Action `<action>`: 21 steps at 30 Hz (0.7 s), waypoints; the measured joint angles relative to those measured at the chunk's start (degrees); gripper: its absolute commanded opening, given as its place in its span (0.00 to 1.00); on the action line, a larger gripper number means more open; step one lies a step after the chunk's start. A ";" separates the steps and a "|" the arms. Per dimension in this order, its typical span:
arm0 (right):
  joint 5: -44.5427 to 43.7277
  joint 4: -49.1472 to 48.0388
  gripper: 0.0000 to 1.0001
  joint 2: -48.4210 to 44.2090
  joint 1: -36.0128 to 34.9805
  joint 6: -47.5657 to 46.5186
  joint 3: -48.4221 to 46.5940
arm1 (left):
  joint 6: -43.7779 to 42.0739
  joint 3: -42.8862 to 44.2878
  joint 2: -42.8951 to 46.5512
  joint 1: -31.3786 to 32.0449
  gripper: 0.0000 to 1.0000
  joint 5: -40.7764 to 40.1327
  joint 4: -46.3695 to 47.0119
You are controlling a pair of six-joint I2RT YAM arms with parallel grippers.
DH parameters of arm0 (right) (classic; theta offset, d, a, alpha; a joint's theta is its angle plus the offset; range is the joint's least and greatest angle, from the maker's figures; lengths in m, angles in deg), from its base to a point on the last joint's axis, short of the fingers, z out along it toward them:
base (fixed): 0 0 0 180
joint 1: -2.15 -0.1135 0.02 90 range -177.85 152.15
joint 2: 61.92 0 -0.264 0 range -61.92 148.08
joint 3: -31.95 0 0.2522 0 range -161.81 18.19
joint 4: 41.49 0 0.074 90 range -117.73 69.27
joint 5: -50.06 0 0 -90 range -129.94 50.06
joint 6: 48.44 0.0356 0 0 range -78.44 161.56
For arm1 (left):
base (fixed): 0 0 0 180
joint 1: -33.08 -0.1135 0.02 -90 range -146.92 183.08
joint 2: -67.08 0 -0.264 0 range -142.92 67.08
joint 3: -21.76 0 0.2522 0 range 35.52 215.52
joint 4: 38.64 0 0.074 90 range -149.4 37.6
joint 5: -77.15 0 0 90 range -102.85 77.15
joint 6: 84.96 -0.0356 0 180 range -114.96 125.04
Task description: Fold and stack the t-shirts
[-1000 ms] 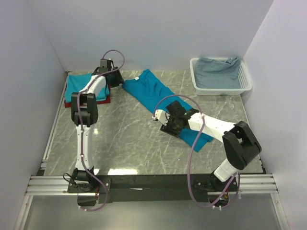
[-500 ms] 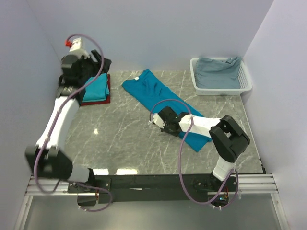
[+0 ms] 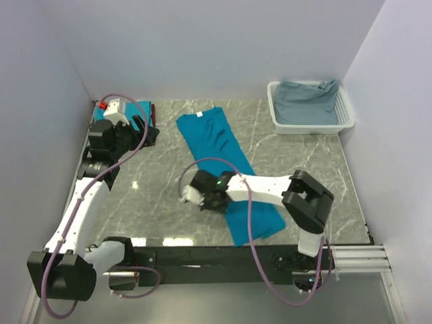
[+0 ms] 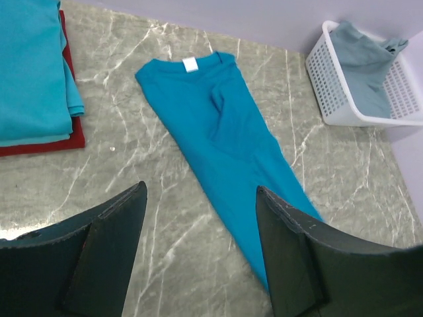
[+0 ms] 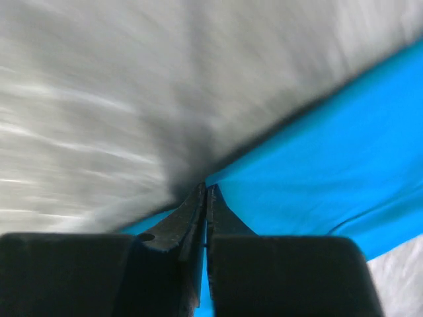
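Note:
A long teal-blue t-shirt (image 3: 223,158) lies flat across the middle of the table, white neck label at the far end; the left wrist view shows the same t-shirt (image 4: 225,132). My right gripper (image 3: 202,199) sits low at its near left edge. In the right wrist view the right gripper (image 5: 206,190) is shut on that t-shirt's edge (image 5: 330,152). A folded teal shirt (image 4: 30,66) rests on a folded dark red one (image 4: 46,142) at the back left. My left gripper (image 3: 147,133) hovers beside that stack, and in its own view the left gripper (image 4: 199,188) is open and holds nothing.
A white lattice basket (image 3: 307,127) stands at the back right with grey-blue cloth (image 3: 304,98) inside; it also shows in the left wrist view as the basket (image 4: 344,109). Purple walls close the table on three sides.
My right gripper shut on the teal shirt's edge and dragged it leftward and nearer, so the shirt lies straighter. My left gripper opened wider and drew back from the stack.

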 measured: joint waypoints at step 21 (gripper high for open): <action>30.23 9.09 0.44 -3.28 30.40 4.33 -23.08 | -1.46 -3.37 1.27 0.00 0.81 7.76 -2.21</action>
